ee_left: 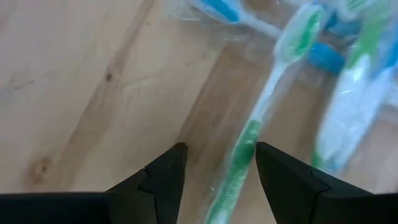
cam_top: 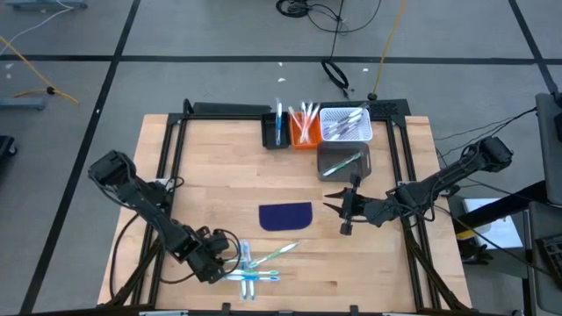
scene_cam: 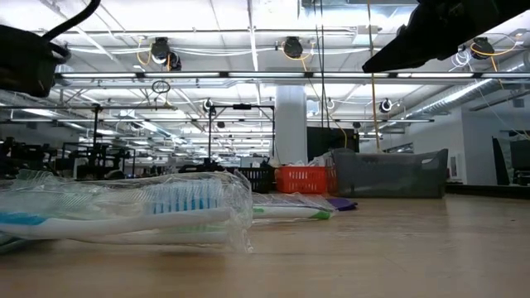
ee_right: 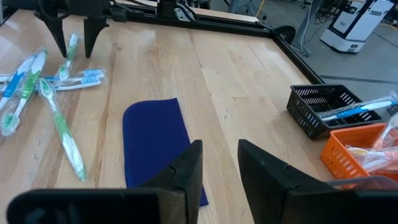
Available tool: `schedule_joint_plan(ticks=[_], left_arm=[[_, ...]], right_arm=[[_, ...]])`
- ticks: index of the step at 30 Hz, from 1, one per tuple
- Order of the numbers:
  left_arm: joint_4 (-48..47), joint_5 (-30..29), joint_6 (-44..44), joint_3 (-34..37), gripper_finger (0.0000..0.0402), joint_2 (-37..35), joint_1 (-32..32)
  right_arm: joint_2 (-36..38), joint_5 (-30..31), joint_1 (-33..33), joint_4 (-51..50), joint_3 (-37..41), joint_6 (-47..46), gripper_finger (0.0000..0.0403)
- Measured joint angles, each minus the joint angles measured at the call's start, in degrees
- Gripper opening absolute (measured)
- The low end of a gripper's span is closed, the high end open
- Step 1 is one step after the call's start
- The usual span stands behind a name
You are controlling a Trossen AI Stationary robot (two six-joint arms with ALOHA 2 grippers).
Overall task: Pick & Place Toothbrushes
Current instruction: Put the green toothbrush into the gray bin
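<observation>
Several wrapped toothbrushes (cam_top: 261, 263), blue and green, lie in a loose heap on the wood near the table's near edge; they also show at the lower left of the low view (scene_cam: 124, 211). My left gripper (ee_left: 221, 152) is open and points down over the heap. Its fingers stand on either side of a green toothbrush's handle (ee_left: 247, 146); the right wrist view shows this too (ee_right: 72, 45). Whether they touch it I cannot tell. My right gripper (cam_top: 334, 202) is open and empty, hovering right of the dark blue mat (cam_top: 285, 215).
Four bins stand at the far edge: a black one (cam_top: 277, 132), an orange one (cam_top: 305, 130), a white one (cam_top: 345, 123) and, nearer, a grey one (cam_top: 342, 162), each holding toothbrushes. Bare wood lies between the mat and the heap. A black frame (cam_top: 167, 175) borders the table.
</observation>
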State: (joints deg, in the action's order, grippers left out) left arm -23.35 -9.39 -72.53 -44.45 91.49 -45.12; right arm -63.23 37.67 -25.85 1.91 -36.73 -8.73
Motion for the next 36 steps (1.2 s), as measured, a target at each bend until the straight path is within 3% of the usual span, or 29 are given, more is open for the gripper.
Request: schedule_joint_plan(ticks=[12, 18, 25, 36], left_arm=[[0.6, 1.9, 1.2, -0.2, 0.0194, 2.6, 0.0], [-0.2, 2.2, 2.5, -0.1, 0.013, 2.6, 0.1], [-0.4, 2.6, 2.0, -0.1, 0.0014, 2.8, 0.1], [-1.2, 5.7, 1.4, 0.0, 0.0004, -0.1, 2.6]], right_arm=[[0.0, 0.0, 0.0, 0.0, 0.0, 0.4, 0.0093], [0.0, 0.0, 0.0, 0.0, 0.0, 0.4, 0.0093], [0.0, 0.0, 0.0, 0.0, 0.0, 0.4, 0.0093], [0.0, -0.2, 0.0, 0.0, 0.0, 0.4, 0.0093]])
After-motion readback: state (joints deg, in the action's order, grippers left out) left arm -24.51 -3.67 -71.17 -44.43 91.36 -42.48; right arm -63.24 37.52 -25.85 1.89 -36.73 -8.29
